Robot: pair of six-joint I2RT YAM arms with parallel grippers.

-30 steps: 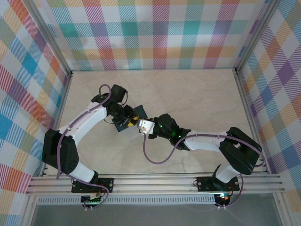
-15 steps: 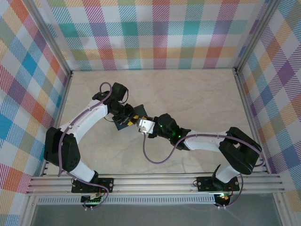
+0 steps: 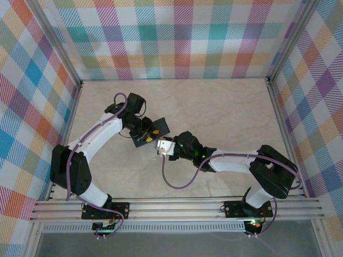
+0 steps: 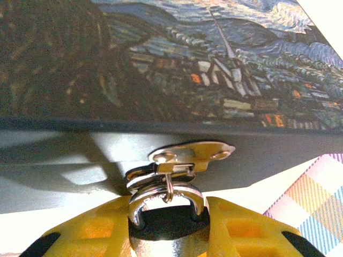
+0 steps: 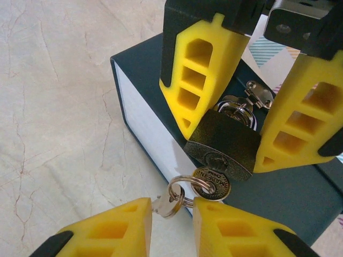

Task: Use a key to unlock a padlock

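Note:
The night-sky printed thing is a dark blue box [image 5: 139, 101] with a metal hasp [image 4: 190, 154]. The padlock [image 5: 224, 143] is a small dark brass block whose silver shackle [image 4: 166, 194] passes through that hasp. My left gripper [image 4: 167, 227] is shut on the padlock's body, its yellow fingers [image 5: 199, 69] on either side. The key [image 5: 210, 183] sits in the keyhole, round bronze head sticking out. A key ring [image 5: 185, 188] with a silver spare key [image 5: 167, 206] hangs from it, loose in the narrow gap of my right gripper [image 5: 171, 222].
The box lies on a pale marble-patterned table [image 3: 225, 112] left of centre, both arms meeting over it. Checked walls [image 3: 171, 37] and metal posts fence the table on three sides. Open tabletop lies to the back and right.
The right gripper has shifted slightly lower. The left gripper and box have shifted a little, showing more of the box's top.

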